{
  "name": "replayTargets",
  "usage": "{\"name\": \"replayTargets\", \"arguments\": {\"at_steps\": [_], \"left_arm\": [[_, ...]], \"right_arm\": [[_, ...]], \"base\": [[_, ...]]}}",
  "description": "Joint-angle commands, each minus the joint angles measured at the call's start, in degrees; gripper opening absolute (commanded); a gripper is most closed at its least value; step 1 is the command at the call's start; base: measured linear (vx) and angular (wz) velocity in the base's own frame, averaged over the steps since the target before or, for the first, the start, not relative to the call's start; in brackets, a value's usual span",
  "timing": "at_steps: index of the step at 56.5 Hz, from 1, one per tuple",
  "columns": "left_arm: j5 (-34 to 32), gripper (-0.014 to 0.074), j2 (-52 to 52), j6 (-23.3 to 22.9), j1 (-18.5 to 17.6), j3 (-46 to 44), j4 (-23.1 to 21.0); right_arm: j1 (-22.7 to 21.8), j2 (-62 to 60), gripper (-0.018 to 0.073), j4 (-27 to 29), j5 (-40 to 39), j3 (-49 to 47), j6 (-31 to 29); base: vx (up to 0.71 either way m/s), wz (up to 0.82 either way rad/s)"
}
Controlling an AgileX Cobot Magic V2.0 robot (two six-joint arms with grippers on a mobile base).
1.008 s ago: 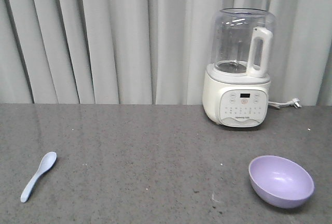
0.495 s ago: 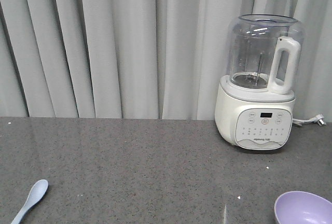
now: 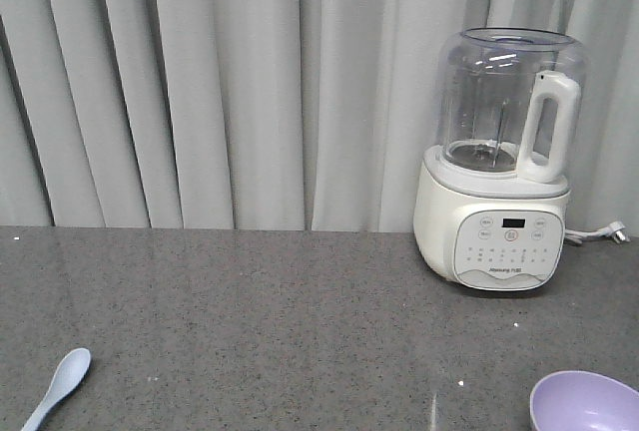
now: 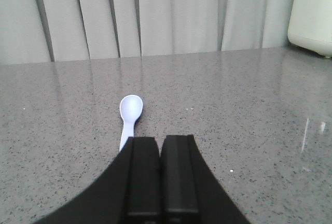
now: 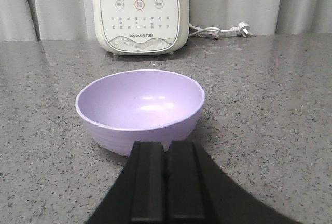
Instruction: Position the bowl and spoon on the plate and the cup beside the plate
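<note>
The bench [image 3: 250, 331] is dark grey stone, flecked all over with fine black and white specks. Behind it the curtain [image 3: 250, 82] is pale grey-white, striped by the shadows of its folds. The blender [image 3: 499, 241] has a cream-white base, a clear jug and a white handle; its panel bears grey markings, a grey wave pattern, a small black display and one reddish ring. Its cord [image 5: 215, 31] is white. The spoon [image 4: 127, 123] is pale blue-white. The bowl [image 5: 140, 107] is plain lavender inside and out. The left fingers [image 4: 142, 177] and right fingers [image 5: 148, 182] are matte black.
</note>
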Motion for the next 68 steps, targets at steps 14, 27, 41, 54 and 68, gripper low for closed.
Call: {"name": "replayTargets", "arguments": {"at_steps": [14, 27, 41, 54, 68], "left_arm": [[-23.48, 0.0002, 0.25, -5.84, 0.07, -2.60, -0.79], [-16.95, 0.0002, 5.11, -5.64, 0.07, -21.82, -0.54], [-3.38, 0.0002, 31.91, 2.06, 0.07, -48.64, -0.54], [0.81, 0.0002, 47.42, 2.06, 0.07, -51.20, -0.54], [-2.21, 0.0105, 50.41, 2.06, -0.06, -51.20, -0.54]], "right_arm": [[-0.24, -0.24, -0.0008, 0.56, -18.78, 0.14, -0.54], [-0.24, 3.61, -0.0008, 0.40, -19.54, -16.81, -2.50], [-0.24, 29.27, -0.0008, 0.40, -11.54, -42.66, -6.06], [-0.19, 42.12, -0.0008, 5.14, -8.74, -45.30, -4.94], [-0.19, 43.99, 0.0105, 4.91, -9.06, -45.30, -5.87]], "base": [[0.00, 0.00], [0.00, 0.00], [0.00, 0.00], [0.00, 0.00], [0.00, 0.00]]}}
